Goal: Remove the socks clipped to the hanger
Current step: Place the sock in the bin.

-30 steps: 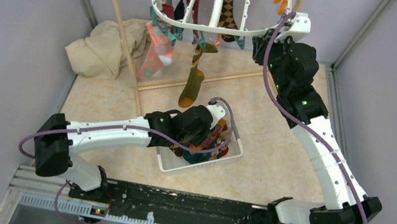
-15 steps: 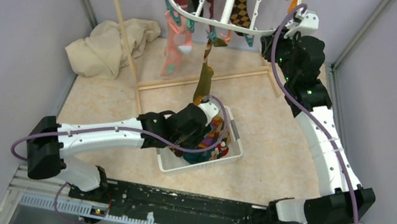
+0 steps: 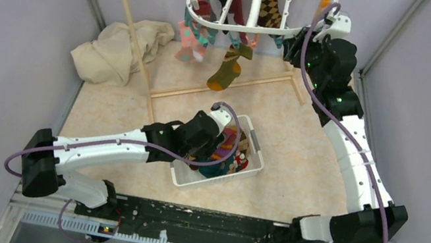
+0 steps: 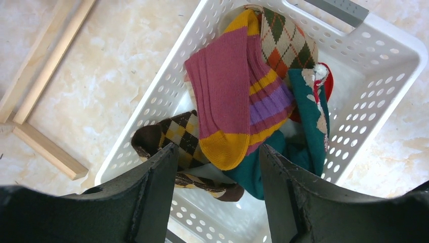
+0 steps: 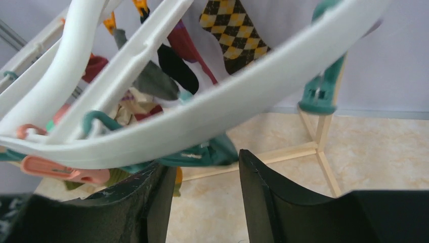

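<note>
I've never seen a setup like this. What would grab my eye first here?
The white hanger at the top centre, with bright socks dangling from its pegs. Mid-floor sits a white basket heaped with more colourful socks, the left arm poised over it with open jaws. A crumpled beige cloth lies by the left wall.
</note>
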`<control>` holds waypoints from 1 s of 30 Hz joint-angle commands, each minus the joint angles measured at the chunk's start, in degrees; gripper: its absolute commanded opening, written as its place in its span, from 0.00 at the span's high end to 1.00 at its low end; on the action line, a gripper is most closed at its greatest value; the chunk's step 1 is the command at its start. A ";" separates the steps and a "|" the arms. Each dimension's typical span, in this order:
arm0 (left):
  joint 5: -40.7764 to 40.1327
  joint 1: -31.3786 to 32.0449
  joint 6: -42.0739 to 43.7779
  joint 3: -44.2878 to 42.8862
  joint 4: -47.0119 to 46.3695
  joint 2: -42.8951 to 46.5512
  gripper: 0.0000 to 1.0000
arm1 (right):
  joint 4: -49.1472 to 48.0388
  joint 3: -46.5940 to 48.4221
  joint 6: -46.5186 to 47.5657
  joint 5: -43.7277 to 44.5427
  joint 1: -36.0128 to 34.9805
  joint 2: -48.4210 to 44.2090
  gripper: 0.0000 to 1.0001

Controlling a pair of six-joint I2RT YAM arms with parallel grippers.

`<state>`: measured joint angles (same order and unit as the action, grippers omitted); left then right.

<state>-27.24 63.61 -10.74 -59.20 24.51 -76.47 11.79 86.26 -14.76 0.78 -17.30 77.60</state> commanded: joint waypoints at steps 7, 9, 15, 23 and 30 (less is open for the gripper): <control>-2.81 0.29 -1.09 0.14 0.63 1.07 0.34 | -0.06 2.83 -1.83 -0.56 0.77 -5.42 0.47; -3.30 0.28 -1.29 0.27 0.88 1.34 0.34 | 0.26 2.33 -2.34 -2.06 0.75 -6.35 0.47; -3.94 0.28 -1.78 0.58 0.66 2.21 0.34 | 1.64 -2.31 -4.54 -3.15 0.78 -11.45 0.46; -2.68 0.28 -2.35 0.84 0.08 3.75 0.33 | 4.34 -11.60 -8.30 -7.61 0.78 -19.73 0.33; -1.85 0.28 -2.56 2.23 -0.87 6.52 0.05 | 5.41 -22.11 -10.98 -14.40 0.77 -25.13 0.01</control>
<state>-29.71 63.61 -12.62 -57.82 24.69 -72.36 17.23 68.38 -23.70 -8.75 -17.06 55.42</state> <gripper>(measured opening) 0.941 0.966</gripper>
